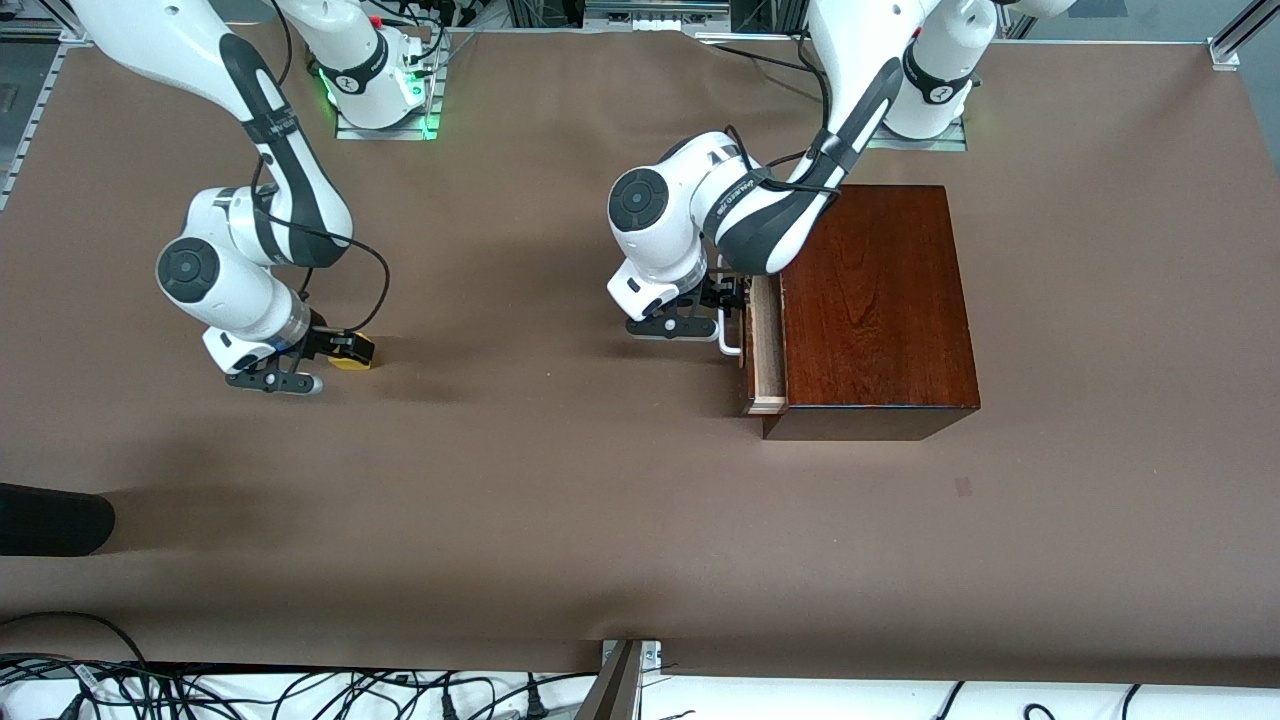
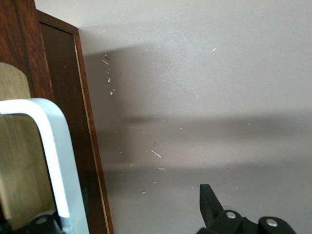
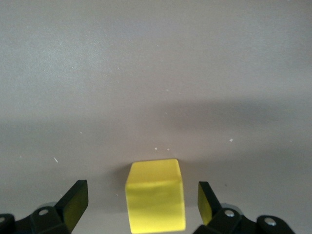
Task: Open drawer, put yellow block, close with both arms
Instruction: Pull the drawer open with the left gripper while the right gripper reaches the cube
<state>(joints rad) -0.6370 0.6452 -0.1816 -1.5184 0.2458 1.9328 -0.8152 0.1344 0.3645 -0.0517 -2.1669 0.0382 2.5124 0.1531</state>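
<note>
The right end effector (image 1: 340, 350) is down low at the right arm's end of the bench, black fingers spread wide, and the small bright yellow cube of a block (image 3: 156, 195) sits right in the gap between them. In the right wrist view there's a sliver of bare bench on each side of the block, so neither fingertip (image 3: 205, 201) is touching it; nothing is gripped. The block rests flat on the brown paper-covered bench (image 1: 560, 500), casting a soft shadow around its base.

The left end effector (image 1: 728, 300) sits right at the front of the dark reddish-brown polished wooden box (image 1: 870, 310), at the white U-shaped bar handle (image 1: 730, 345) of the drawer (image 1: 765, 345). In the left wrist view the white bar (image 2: 56, 161) curves across just next to one finger base, with the other black finger (image 2: 208, 202) standing well off over bare bench, so the fingers look spread apart with the handle at one side of the gap. Whether a pad is actually pressing on the bar can't be made out.

The drawer itself is pulled out only a little from the box, showing a narrow strip of pale wood lining just beside the end effector. The box stands toward the left arm's end, well apart from the block.
</note>
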